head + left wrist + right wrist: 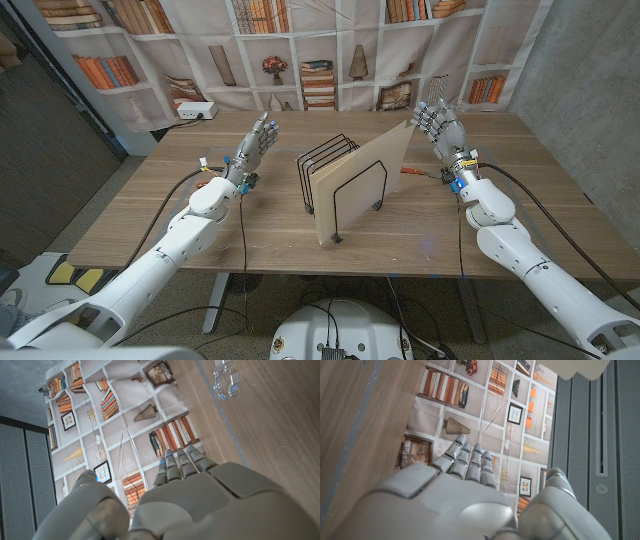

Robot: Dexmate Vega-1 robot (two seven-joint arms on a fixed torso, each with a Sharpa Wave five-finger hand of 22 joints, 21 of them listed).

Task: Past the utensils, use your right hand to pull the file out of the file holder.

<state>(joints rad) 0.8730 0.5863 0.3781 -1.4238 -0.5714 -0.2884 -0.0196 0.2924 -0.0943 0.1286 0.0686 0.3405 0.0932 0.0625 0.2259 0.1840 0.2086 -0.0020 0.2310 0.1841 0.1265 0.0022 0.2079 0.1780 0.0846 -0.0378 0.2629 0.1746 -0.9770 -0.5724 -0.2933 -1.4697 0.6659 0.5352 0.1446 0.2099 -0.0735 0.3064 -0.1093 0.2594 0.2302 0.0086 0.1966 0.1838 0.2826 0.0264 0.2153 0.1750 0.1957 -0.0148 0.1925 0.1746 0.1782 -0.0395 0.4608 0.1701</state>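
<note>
A black wire file holder (328,175) stands mid-table. A large tan file (365,185) sits in its front slots and leans up toward the right. The file's upper corner (408,127) reaches close to my right hand (440,125), which is raised with fingers spread and holds nothing. In the right wrist view my right hand (465,495) points at the bookshelf backdrop, and a beige corner of the file (580,367) shows past the fingertips, apart from them. My left hand (255,145) is raised left of the holder, fingers extended and empty; the left hand (185,495) fills the lower part of its wrist view.
A small orange-handled item (410,172) lies on the table between the file and my right wrist. A white power strip (195,110) sits at the back left edge. A bookshelf-printed curtain (320,50) hangs behind the wooden table (150,215).
</note>
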